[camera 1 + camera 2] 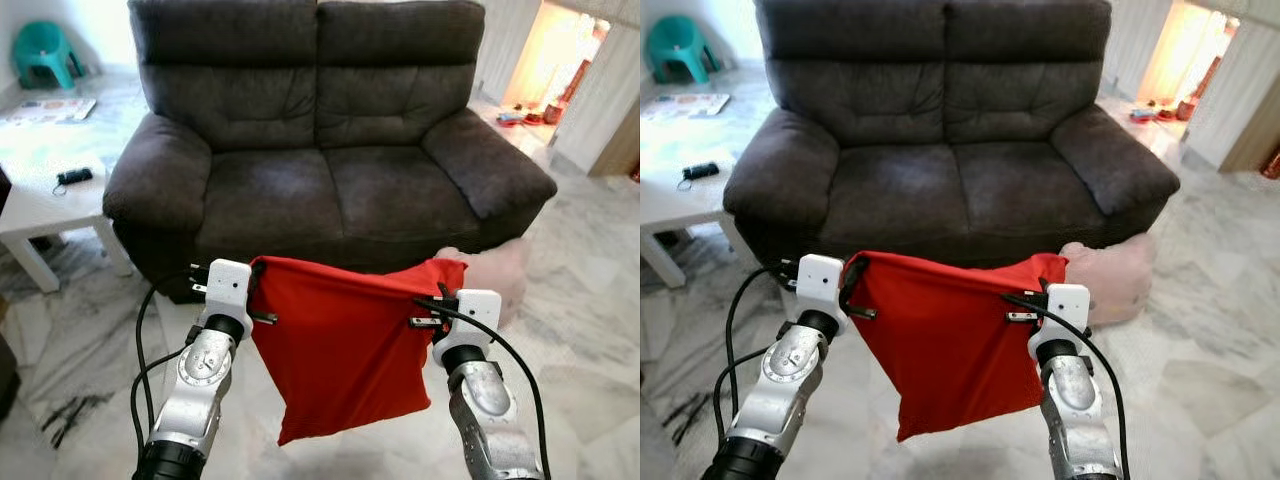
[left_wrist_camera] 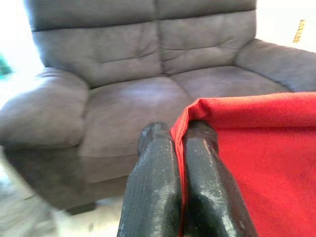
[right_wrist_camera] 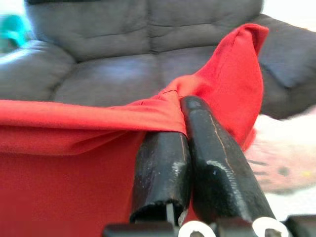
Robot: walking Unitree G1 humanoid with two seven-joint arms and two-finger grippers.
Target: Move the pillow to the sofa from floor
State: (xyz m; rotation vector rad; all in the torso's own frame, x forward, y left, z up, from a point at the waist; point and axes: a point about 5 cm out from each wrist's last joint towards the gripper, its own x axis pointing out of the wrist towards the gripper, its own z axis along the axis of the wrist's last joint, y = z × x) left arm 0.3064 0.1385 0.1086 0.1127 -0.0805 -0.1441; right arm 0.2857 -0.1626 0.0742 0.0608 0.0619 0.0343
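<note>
You are in the carrying step: the red cloth hangs limp in the air between both arms, in front of the dark grey sofa and clear of the marble floor. Your left tool is clenched on the cloth's upper corner at about 9 o'clock, the cloth pinched between its fingers; your right tool is clamped on the opposite upper corner at about 3 o'clock, the fabric bunched over its fingers. The sofa seat lies at 12 o'clock beyond the cloth, not yet reached. A pale pink cushion lies on the floor by the sofa's base at roughly 2 o'clock, and a white table stands at 10 o'clock. Next, I judge, you need to step closer, lift the cloth's hanging bottom edge over the seat front, and only then let both corners go.
</note>
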